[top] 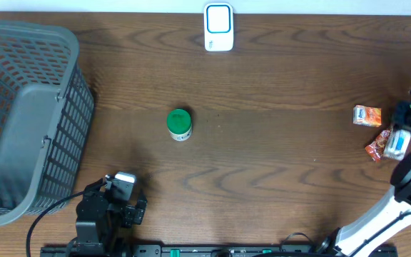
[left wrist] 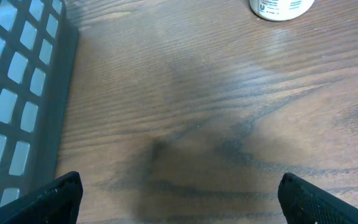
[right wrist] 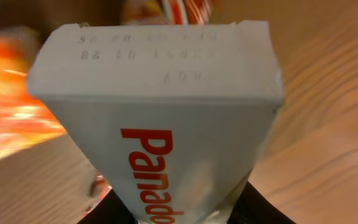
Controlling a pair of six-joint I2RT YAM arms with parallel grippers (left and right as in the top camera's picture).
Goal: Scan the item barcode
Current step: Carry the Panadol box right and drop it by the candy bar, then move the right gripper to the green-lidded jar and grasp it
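My right gripper [top: 399,137] grips the white box [right wrist: 166,124] at the right side, well apart from the scanner [top: 218,27]. My left gripper [left wrist: 179,200] is wide open and holds nothing. I think a fast swing could make the box slip. Only the wrist view shows its print. Only overhead shows the scanner.

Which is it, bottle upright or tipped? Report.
Upright. The bottle shows its green cap to the overhead camera; its base sits flat on the table.
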